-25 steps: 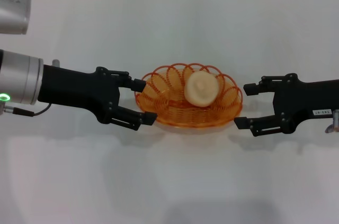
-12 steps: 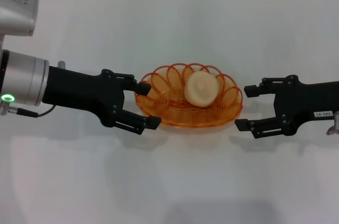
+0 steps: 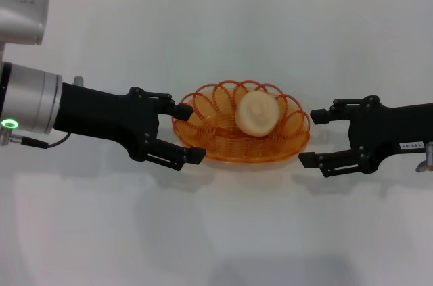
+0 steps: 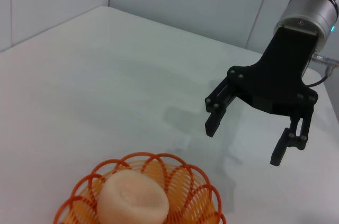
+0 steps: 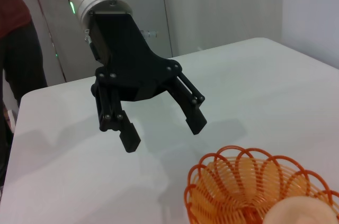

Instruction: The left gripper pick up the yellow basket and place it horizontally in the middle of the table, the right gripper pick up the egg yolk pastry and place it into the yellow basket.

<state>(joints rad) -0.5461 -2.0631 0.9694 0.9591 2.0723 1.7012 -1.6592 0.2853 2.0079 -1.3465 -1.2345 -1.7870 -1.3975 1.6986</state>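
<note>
Left hand (image 3: 189,132): released, level, at 9 o'clock of yellow basket (image 3: 241,146).
Right hand (image 3: 313,137): released, at 3 o'clock.
Egg yolk pastry (image 3: 256,113): inside basket.
Right wrist only: a bystander (image 5: 16,33) behind desk (image 3: 216,232).

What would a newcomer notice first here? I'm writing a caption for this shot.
The yellow basket sits mid-table with the egg yolk pastry inside it. Two open black claws flank it: the left gripper close at its left end, the right gripper just off its right end.
</note>
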